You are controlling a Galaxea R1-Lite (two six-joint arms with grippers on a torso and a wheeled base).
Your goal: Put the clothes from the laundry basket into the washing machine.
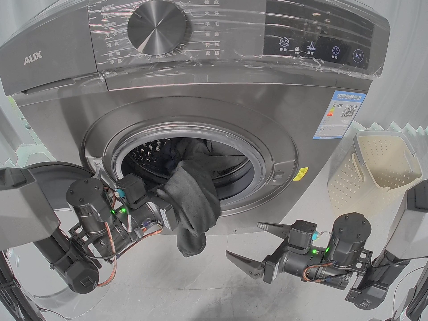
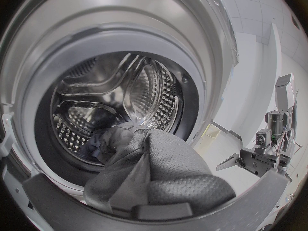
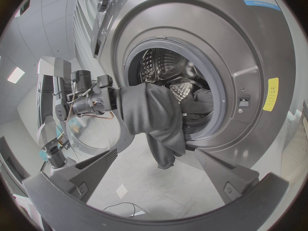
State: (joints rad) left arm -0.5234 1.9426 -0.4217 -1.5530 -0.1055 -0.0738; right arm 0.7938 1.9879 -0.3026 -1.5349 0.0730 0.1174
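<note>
Grey garment (image 1: 191, 201) hangs across washer mouth (image 1: 261, 157); cream basket (image 1: 379, 170) alongside.

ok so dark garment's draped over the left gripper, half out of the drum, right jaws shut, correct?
No: the right gripper has its jaws spread wide, nothing between them, as the head view shows. The rest holds: the dark garment drapes over the left gripper, half out of the drum.
</note>
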